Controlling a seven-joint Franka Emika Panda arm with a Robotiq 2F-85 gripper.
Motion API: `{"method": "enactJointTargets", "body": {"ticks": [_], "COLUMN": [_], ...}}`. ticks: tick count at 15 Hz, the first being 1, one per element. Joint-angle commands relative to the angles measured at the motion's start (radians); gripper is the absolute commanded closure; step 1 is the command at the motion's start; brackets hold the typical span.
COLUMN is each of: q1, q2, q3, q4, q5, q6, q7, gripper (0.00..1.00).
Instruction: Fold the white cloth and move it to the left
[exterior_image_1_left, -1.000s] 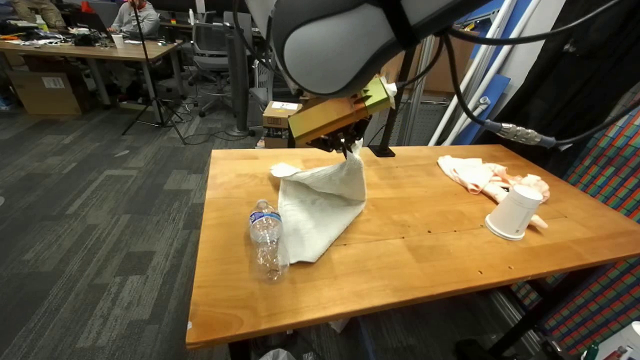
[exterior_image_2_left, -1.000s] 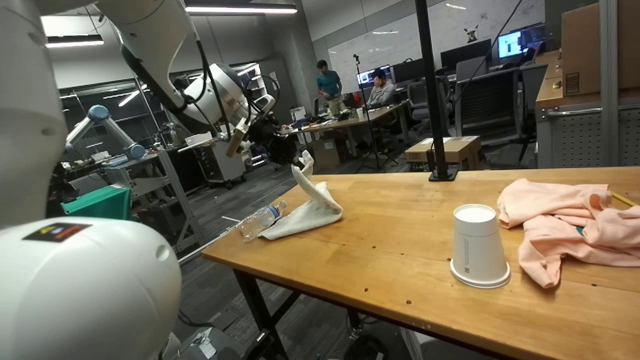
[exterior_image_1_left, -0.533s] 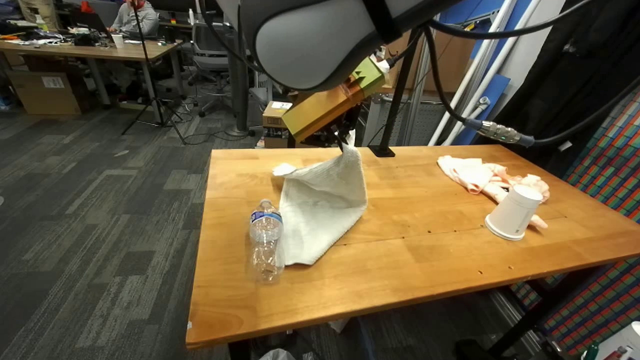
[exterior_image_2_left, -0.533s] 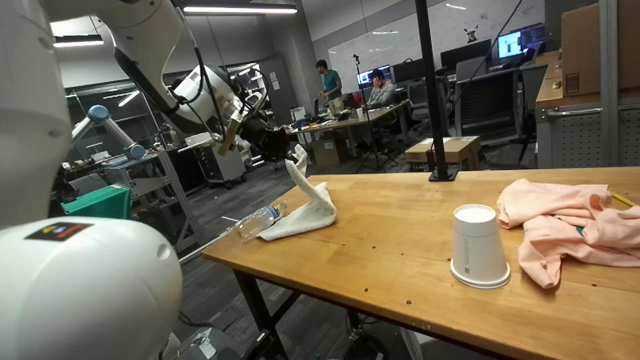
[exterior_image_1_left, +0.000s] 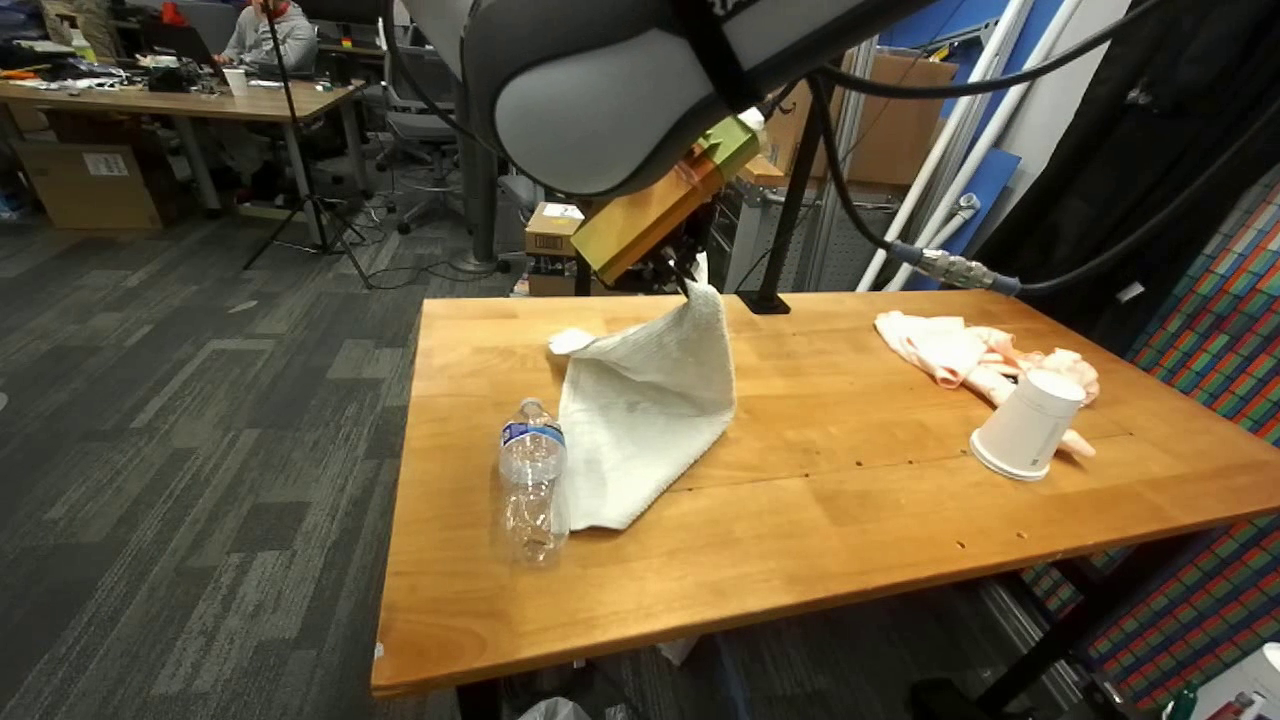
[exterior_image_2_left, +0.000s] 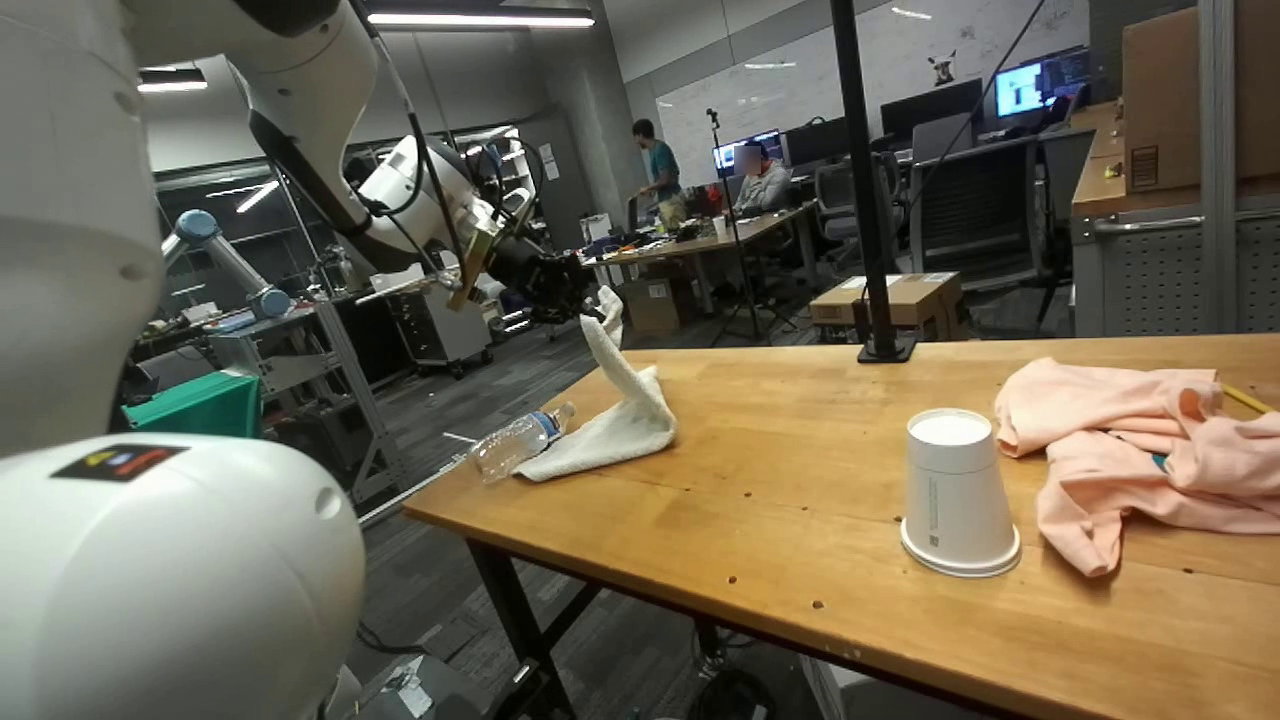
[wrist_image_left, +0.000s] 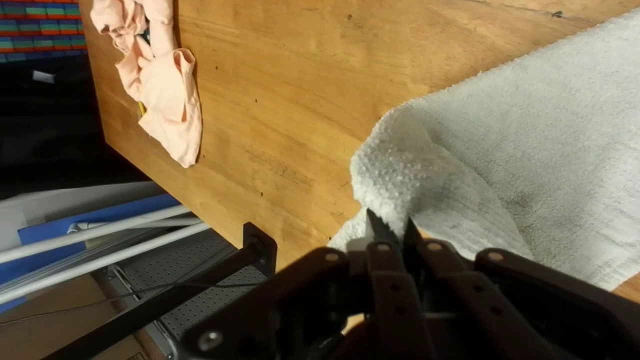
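Near one end of the wooden tabletop (exterior_image_1_left: 850, 530), the white cloth (exterior_image_1_left: 640, 430) lies partly spread, with one end lifted into a peak. The jaws of the gripper (wrist_image_left: 392, 222) hold that peak, a fold of cloth pinched between their tips. Since a second ago the lifted end has shifted only slightly, while the gold-coloured block (exterior_image_1_left: 640, 225) on the wrist has tilted more steeply; the paper cup (exterior_image_2_left: 958, 490) and the pink fabric (exterior_image_2_left: 1120, 400) have stayed put.

A clear bottle (exterior_image_1_left: 532, 470) lies on its side along the cloth's edge; I cannot tell whether they touch. Well apart from these, toward the opposite end, the cup stands upside down near the crumpled fabric. A black post (exterior_image_2_left: 865, 180) rises from the tabletop's far edge. Across the carpeted floor (exterior_image_1_left: 250, 420), a person in a teal shirt (exterior_image_2_left: 662, 168) stands and a person in grey (exterior_image_2_left: 765, 190) sits by a cluttered desk (exterior_image_1_left: 130, 103).

In both exterior views the robot arm (exterior_image_2_left: 312, 105) comes in from above, its wrist slanted down toward the cloth, and a black cable (exterior_image_1_left: 920, 91) runs beside it.
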Motion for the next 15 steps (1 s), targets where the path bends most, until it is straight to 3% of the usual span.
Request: {"method": "enactJointTargets", "body": {"ticks": [1,6,9,13,15], "q1": [0.019,0.035,0.010,-0.013,-0.033], "q2": [0.010,-0.007,-0.019,-0.056,-0.074], "q3": [0.018,0.069,0.100,0.082,0.066], "q4": [0.054,0.070,0.077,0.073,0.050], "q5": [0.001,0.065,0.207,0.438,0.502], "q6": [-0.077,-0.065,0.035,0.067,0.088], "q7": [-0.013,-0.018,-0.049,-0.065,-0.065], "gripper": [0.94,0.95,0.95,0.95,0.95]}}
